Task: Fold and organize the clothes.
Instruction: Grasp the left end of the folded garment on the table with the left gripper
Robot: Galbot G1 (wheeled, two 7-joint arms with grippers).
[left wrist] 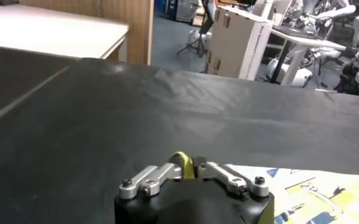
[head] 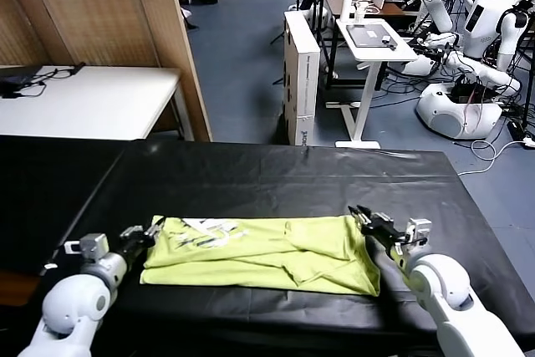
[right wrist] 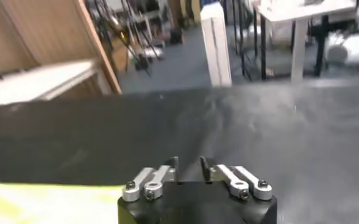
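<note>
Fold laid: left gripper (head: 153,231) at 9 o'clock and right gripper (head: 361,215) at 3 o'clock flank the T-shirt (head: 267,253) on the table (head: 251,173); the right holds no cloth, and whether the left does cannot be told. Next, likely a crosswise fold.

A table (head: 276,173) draped in black cloth carries the lime yellow-green T-shirt (head: 276,255), which lies folded flat into a long band with its white print up, stretching between the two sets of jaws.

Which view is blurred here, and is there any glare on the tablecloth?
Right wrist view: soft, smeared throughout, background and black tablecloth alike. Left wrist view: sharper, pale sheen across the cloth's wrinkles. Head view: crisp, T-shirt evenly lit, faint highlights along the cloth's far edge.
</note>
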